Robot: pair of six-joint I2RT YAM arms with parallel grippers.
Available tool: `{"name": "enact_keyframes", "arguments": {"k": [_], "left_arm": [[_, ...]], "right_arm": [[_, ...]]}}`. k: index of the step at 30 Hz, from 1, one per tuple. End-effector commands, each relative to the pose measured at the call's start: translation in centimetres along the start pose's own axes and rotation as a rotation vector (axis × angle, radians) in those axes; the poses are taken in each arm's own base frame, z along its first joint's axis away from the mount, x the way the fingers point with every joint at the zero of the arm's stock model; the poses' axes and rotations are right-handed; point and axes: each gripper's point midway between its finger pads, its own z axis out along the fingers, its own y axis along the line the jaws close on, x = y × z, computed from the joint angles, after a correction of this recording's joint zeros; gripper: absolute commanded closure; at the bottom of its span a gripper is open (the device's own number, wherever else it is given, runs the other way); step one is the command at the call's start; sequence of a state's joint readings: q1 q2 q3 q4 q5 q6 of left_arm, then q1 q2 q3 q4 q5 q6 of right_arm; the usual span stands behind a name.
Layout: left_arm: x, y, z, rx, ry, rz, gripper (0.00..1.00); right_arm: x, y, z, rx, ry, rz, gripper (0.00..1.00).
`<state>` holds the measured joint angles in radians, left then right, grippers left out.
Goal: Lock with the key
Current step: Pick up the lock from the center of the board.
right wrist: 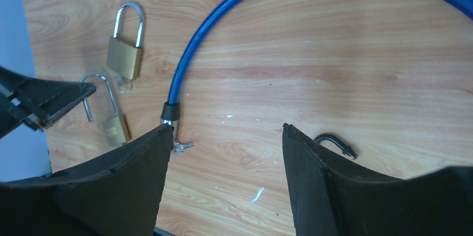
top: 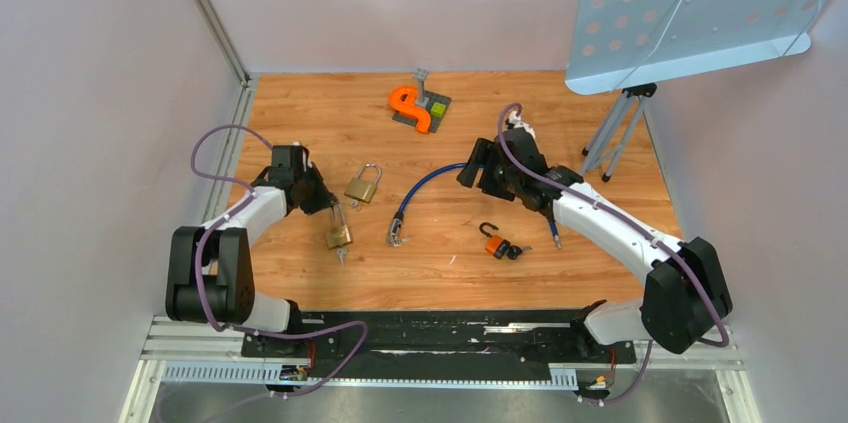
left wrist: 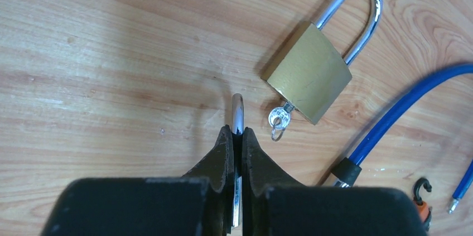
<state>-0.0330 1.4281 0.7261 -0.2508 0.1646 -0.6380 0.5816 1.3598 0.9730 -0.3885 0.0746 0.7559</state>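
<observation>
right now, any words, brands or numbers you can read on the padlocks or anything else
No text can be read.
lying padlock: brass face bare, only scratches.
held padlock: too blurred to tell.
green patch: too small to read.

orange hook (top: 412, 106), tripod (top: 620, 129), perforated panel (top: 690, 8)

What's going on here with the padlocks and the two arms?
The left gripper is shut on the shackle of a brass padlock. The right wrist view suggests that shackle is open. A second brass padlock lies close by on the table with a key in its base. The right gripper is open and holds nothing, hovering near the blue cable lock. No locking is visible yet.
</observation>
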Motion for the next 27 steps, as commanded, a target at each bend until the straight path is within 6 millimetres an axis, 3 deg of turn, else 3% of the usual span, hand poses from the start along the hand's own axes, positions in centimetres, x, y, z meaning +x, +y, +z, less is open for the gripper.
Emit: {"name": "enact_keyframes", "arguments": {"k": [1,9,12,17,22,27], "left_arm": [[-1.5,-2.2,-1.8,0.104,-0.055,0.084,1.00],[-2.4,-5.9,-6.0,0.291,-0.136,0.168,1.00],[-2.2,-6.9,-7.3,0.358,-0.157,0.218,1.00],[-1.2,-8.3,-7.8,0.473,-0.156,0.278,1.00],[-1.1,-10.3,-9.0,0.582,-0.162,0.370,1.00],[-1.4,-11.8,-10.8,0.656,-0.197,0.447,1.00]], "right_arm": [[-1.8,5.5,-0.9,-0.205,-0.035,-0.124,0.29],[-1.0,8.7,-1.1,-0.331,-0.008,-0.198,0.28],[-0.1,11.3,-1.7,-0.493,0.001,-0.274,0.27],[2.9,14.8,-2.0,-0.784,0.072,-0.419,0.28],[6.0,17.1,-0.2,-0.949,0.231,-0.501,0.36],[7.5,19.5,2.1,-0.959,0.257,-0.530,0.48]]}}
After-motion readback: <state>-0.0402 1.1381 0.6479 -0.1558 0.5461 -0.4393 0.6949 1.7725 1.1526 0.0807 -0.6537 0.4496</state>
